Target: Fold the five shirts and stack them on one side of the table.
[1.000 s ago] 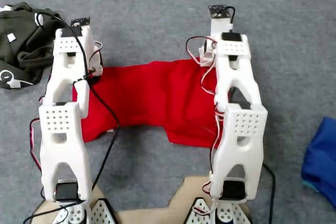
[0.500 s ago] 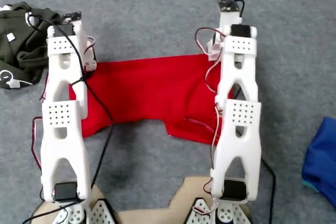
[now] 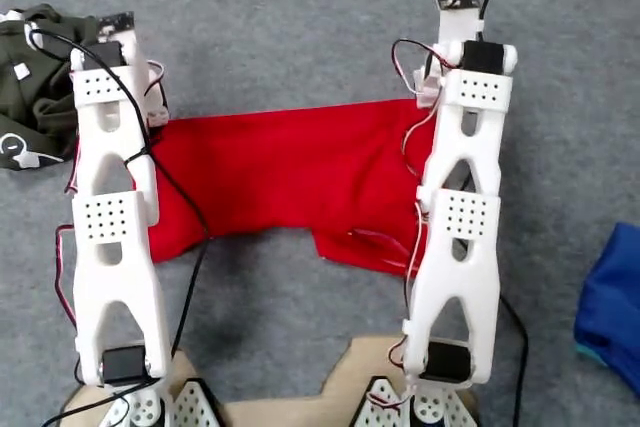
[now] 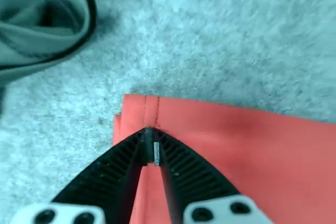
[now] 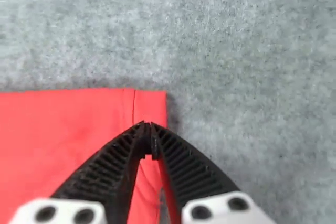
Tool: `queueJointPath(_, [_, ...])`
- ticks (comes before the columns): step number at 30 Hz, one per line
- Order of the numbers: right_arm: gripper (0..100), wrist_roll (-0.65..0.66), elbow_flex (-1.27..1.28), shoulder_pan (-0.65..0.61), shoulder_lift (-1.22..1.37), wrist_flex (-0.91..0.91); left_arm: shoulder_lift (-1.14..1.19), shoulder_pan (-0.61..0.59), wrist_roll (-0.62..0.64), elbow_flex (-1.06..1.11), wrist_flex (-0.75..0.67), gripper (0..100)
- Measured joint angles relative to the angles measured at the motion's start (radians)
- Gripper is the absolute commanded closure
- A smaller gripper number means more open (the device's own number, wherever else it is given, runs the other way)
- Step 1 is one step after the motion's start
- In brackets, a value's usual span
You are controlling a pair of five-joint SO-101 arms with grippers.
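From above, the red shirt (image 3: 290, 177) lies spread across the middle of the grey table (image 3: 300, 27), a wide band running from one arm to the other. Its far edge is fairly straight. Its near edge is uneven, with a flap dropping lower on the right arm's side. The left arm (image 3: 110, 217) stretches out over the shirt's left end and the right arm (image 3: 460, 217) over its right end, each wrist sitting at a far corner of the cloth. A green shirt (image 3: 35, 77) is crumpled at the table's far left, just beside the left wrist and apart from the red one. A blue shirt (image 3: 612, 307) sits at the right edge, well apart from the rest and partly cut off. Both arm bases stand on a tan board (image 3: 300, 412) at the near side.

From the left wrist, the left gripper (image 4: 149, 141) has its jaws pinched together on the red shirt close to a corner, right by a stitched seam. A second layer of red peeks out along the side there. The green shirt lies near, on the grey past that corner.

From the right wrist, the right gripper (image 5: 147, 136) is likewise closed tight on the red shirt, just inside its corner and beside a seam line, with grey table beyond. Whether either corner is lifted off the table I cannot tell.
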Motion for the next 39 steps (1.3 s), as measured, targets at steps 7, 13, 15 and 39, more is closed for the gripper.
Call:
queueJointPath(7, [99.2, 0.057, 0.002, 0.000, -0.138, 0.054, -0.189, 0.043, -0.072, 0.003, 0.020, 98])
queueJointPath(13, [99.2, 0.072, 0.189, 0.000, -0.341, 0.055, -0.462, 0.137, -0.146, 0.311, 0.020, 98])
queueJointPath(15, [99.2, 0.078, 0.310, 0.000, -0.433, 0.055, -0.569, 0.150, -0.153, 0.439, 0.020, 98])
queueJointPath(39, [99.0, -0.149, 1.686, -0.367, -1.158, 0.034, -1.393, -0.069, -0.304, 1.585, -0.124, 98])
